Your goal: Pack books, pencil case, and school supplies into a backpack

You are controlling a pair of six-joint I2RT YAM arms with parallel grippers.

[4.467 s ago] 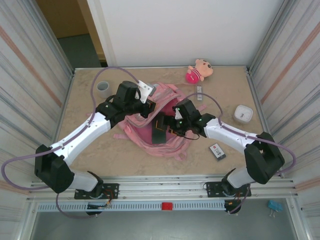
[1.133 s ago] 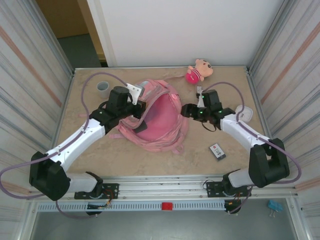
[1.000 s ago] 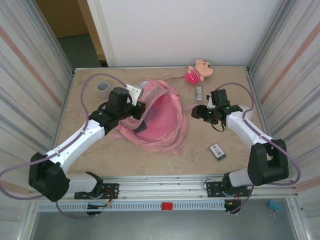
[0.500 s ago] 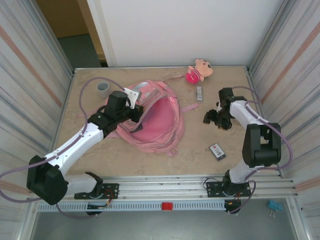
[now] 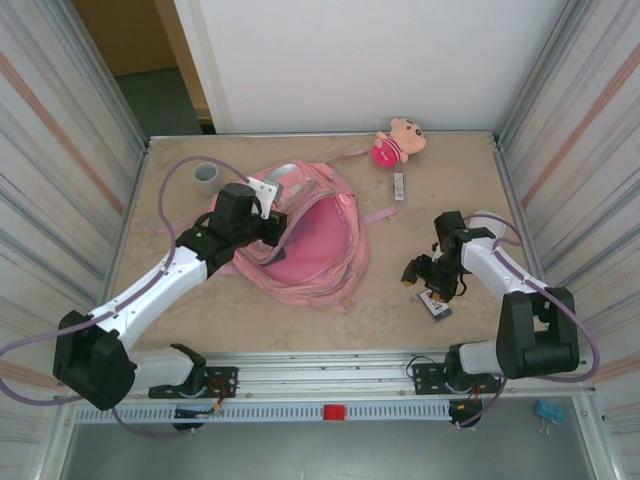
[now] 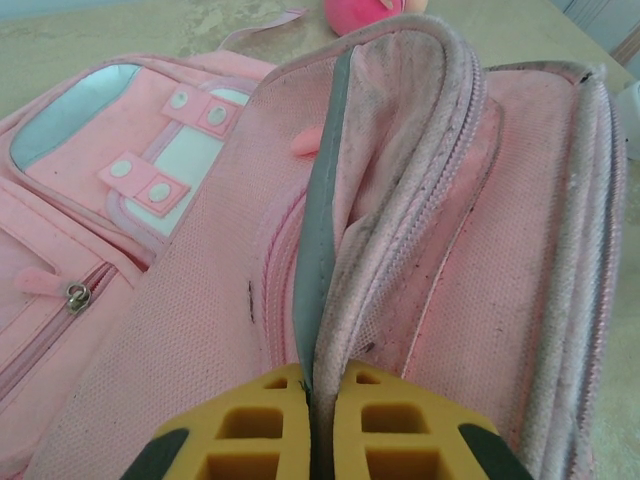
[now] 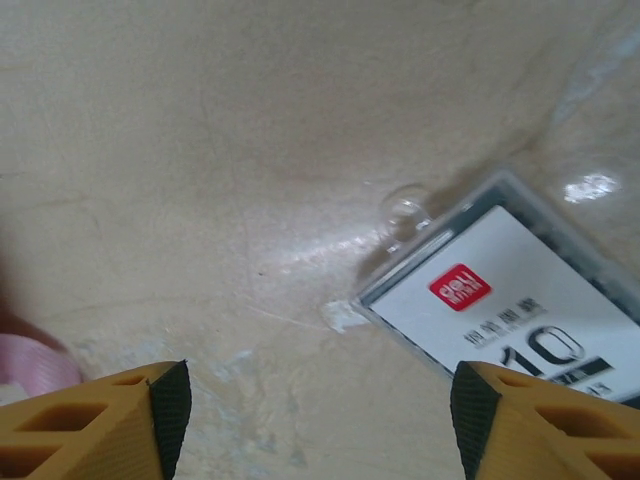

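The step in hand is judged to be the fetching of a school-supply item while the bag is held open. The large pink fabric backpack lies left of centre on the beige stone-patterned desk, with its main compartment gaping. The left end effector is closed tight on the grey-lined rim of that opening, so the mouth is held up. The right end effector is spread wide and grips nothing; it hangs low over the desk at the near right, well apart from the backpack. The palm-sized black rectangular piece with a white label and red logo lies flat on the desk just ahead and to one side of the right fingertips, not between them. The slim short grey stick-like piece rests farther back, near the small pink plush doll.

The next move is judged to call for centring the open fingers over the rectangular piece, lowering to the desk and closing across its narrow sides. As the piece is thin and flat, a slip is to be guarded against. Carriage to the held-open mouth would then be required
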